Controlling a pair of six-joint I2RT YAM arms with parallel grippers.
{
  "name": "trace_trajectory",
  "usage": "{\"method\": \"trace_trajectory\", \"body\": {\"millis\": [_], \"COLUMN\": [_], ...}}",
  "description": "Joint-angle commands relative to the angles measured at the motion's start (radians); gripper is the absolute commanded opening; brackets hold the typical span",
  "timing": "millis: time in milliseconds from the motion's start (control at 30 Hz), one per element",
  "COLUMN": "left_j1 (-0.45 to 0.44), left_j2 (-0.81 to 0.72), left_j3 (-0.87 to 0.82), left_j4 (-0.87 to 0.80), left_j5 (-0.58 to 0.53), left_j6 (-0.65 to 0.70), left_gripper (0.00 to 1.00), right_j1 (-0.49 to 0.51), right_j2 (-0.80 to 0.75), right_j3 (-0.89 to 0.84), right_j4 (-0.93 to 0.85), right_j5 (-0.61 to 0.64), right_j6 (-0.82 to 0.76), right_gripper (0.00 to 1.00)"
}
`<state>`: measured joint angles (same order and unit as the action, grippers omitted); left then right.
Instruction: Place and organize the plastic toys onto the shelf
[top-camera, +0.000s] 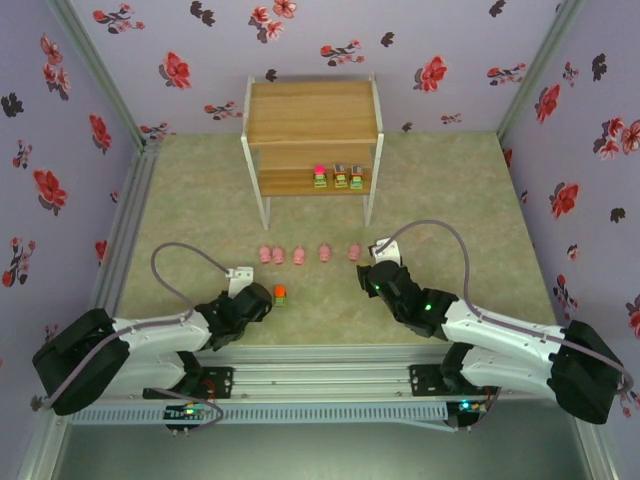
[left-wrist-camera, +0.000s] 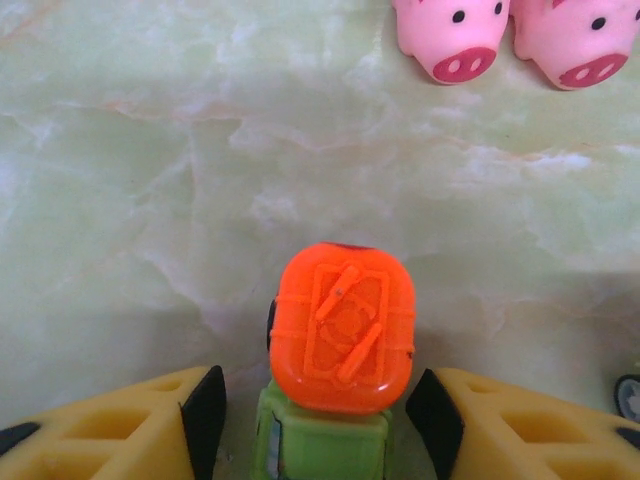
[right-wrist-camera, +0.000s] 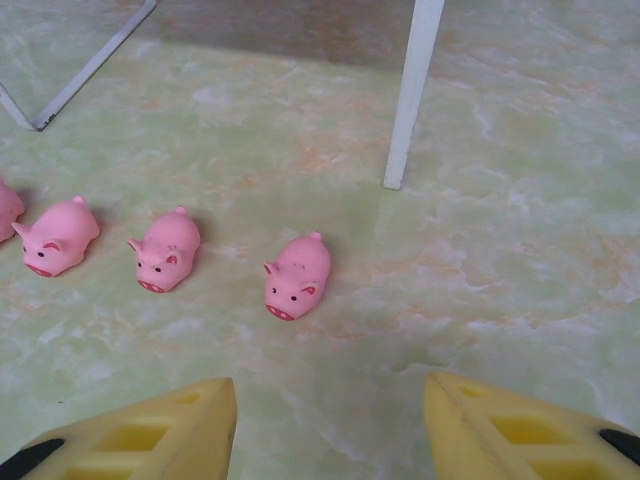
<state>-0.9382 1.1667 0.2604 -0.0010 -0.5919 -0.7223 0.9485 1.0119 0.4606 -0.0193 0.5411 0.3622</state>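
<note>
Orange-topped plastic toy (top-camera: 280, 292) stands at 7 o'clock on the counter (top-camera: 450, 200), between the half-spread jaws of the left claw (top-camera: 268, 298).
From above: the shelf (top-camera: 312, 105) stands at 12 o'clock with three blocky toys (top-camera: 340, 180) on its lower tier and bare board at their 9 o'clock; five pigs (top-camera: 299, 256) line up in between (lifting first should clear them). Left wrist: the pads (left-wrist-camera: 205, 410) flank the toy's green base, with a sliver of gap at 9 o'clock; centre, then close low on the base, since the rounded cap may slip. Right wrist: the right claw (right-wrist-camera: 330, 385) is part open and empty, the nearest pig (right-wrist-camera: 298, 275) at 12 o'clock and a white shelf leg (right-wrist-camera: 412, 95) at 1 o'clock, worth a berth.
</note>
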Motion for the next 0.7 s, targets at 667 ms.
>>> {"method": "trace_trajectory", "body": {"millis": [667], "left_j1": [0.010], "left_j2": [0.014], "left_j3": [-0.010], "left_j4": [0.011], "left_j5": [-0.015], "left_j6": [-0.001], "left_gripper": [0.41], "right_j1": [-0.007], "right_j2": [0.007], "right_j3": [-0.001], "right_j4": [0.006], "right_j5": [0.003], "right_j6": [-0.002], "right_gripper": [0.34]}}
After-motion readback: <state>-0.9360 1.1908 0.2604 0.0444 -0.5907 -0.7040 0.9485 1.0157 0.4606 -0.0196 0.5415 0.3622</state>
